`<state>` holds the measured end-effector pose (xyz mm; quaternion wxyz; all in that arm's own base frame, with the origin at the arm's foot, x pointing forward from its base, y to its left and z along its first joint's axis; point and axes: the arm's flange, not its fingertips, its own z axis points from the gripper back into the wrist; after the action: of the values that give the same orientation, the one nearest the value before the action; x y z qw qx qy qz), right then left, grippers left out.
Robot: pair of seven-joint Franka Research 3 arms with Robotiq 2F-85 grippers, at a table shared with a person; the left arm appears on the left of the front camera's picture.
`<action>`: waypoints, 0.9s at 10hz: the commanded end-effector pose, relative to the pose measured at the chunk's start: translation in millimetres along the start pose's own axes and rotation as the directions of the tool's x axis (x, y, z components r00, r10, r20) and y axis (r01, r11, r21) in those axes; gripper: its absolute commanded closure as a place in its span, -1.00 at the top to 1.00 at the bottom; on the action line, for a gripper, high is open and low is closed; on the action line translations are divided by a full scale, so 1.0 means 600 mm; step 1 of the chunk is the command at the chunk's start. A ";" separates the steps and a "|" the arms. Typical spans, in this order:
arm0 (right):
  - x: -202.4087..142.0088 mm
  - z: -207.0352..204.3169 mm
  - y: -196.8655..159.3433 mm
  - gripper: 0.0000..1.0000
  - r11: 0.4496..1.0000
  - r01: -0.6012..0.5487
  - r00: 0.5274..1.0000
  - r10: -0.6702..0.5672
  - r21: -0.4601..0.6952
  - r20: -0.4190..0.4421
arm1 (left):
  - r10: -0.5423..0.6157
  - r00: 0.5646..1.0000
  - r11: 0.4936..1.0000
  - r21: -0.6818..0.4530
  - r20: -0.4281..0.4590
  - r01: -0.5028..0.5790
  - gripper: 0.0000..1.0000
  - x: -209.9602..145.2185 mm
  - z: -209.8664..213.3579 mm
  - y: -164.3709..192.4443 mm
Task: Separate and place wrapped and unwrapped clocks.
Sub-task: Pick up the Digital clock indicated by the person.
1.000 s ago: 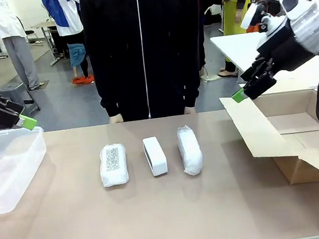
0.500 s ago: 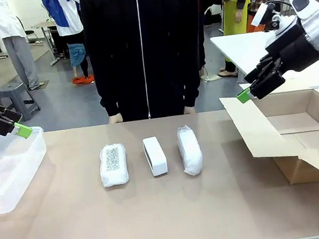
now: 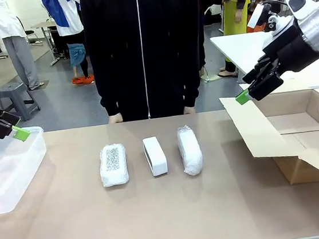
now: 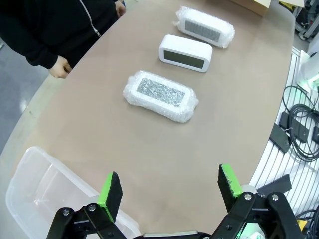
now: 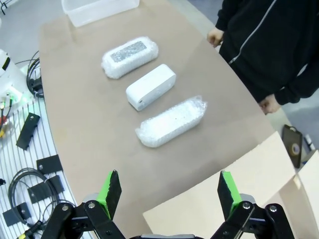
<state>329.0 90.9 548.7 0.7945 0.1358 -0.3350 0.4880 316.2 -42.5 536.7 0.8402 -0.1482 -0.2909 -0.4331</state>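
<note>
Clocks (image 4: pixel 185 51): found three abreast, ahead of and below both grippers, long axes pointing toward person (image 3: pixel 142 46). Found speckled bundle (image 3: pixel 113 165) nearest left gripper (image 4: pixel 169 185), plain bundle (image 3: pixel 189 150) nearest right gripper (image 5: pixel 168 185), bare clock (image 3: pixel 155 156) between. Noted both grippers spread wide, empty.

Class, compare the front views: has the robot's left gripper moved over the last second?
Yes. The left gripper has drifted down and toward picture left, closer to the far rim of the clear tub.
</note>
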 end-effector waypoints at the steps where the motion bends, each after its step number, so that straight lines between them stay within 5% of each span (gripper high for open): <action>1: -0.002 -0.001 0.000 1.00 1.000 0.002 1.000 -0.002 0.013 0.002 | 0.001 1.000 1.000 0.001 0.010 -0.001 1.00 0.002 0.002 -0.001; 9: -0.002 -0.001 0.000 1.00 1.000 0.002 1.000 -0.002 0.013 0.002 | 0.001 1.000 1.000 0.001 0.010 -0.001 1.00 0.002 0.002 -0.001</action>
<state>328.1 90.8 549.3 0.7959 0.1307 -0.3340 0.4877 315.3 -43.9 538.3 0.8423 -0.1457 -0.2917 -0.4291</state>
